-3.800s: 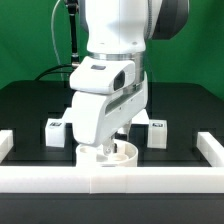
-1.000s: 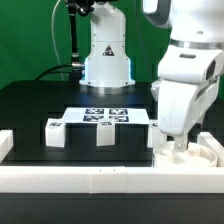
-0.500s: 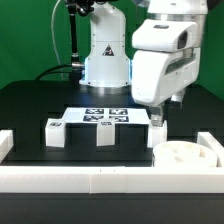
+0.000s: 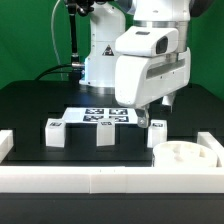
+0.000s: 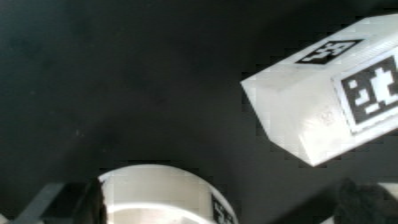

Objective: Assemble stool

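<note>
**A:** Where is the gripper (image 4: 143, 121) hanging?

**B:** It is hovering over the surface (image 4: 30, 100), above the right leg (image 4: 158, 131). Its fingers (image 5: 45, 200) are standing wide apart, gripping nothing.

**A:** And the seat disc (image 4: 186, 155)?

**B:** It is lying well clear of the fingers, at the exterior view's right, seemingly against the rail wall (image 4: 100, 178). The 3rd leg (image 4: 54, 132) is standing farther left.

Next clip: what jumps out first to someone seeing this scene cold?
The bulky white arm fills the exterior view's upper right, its hand hanging low over the black table. The round seat disc lies at that view's lower right against the white rail, with tagged legs standing in a row behind.
</note>
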Controlling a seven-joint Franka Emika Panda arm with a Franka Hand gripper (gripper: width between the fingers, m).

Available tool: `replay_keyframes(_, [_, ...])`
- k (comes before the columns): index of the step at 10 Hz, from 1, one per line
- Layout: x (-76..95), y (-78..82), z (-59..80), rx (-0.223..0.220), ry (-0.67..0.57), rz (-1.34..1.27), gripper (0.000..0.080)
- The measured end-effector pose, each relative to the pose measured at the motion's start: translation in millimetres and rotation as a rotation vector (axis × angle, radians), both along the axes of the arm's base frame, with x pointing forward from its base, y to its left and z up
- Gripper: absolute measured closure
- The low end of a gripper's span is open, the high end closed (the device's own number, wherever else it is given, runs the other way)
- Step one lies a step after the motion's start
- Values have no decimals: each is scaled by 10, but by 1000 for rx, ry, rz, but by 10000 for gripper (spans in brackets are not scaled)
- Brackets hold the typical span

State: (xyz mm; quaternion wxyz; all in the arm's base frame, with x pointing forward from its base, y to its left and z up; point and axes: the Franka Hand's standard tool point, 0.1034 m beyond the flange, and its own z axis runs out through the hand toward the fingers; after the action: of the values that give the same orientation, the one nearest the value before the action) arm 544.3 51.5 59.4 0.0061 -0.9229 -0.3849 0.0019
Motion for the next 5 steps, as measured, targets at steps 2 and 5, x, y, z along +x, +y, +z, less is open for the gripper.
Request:
replay_keyframes(2, [-34, -45, -65, 8, 17, -281, 151])
replay_keyframes(5, [-39, 8, -146, 34, 14, -491, 151])
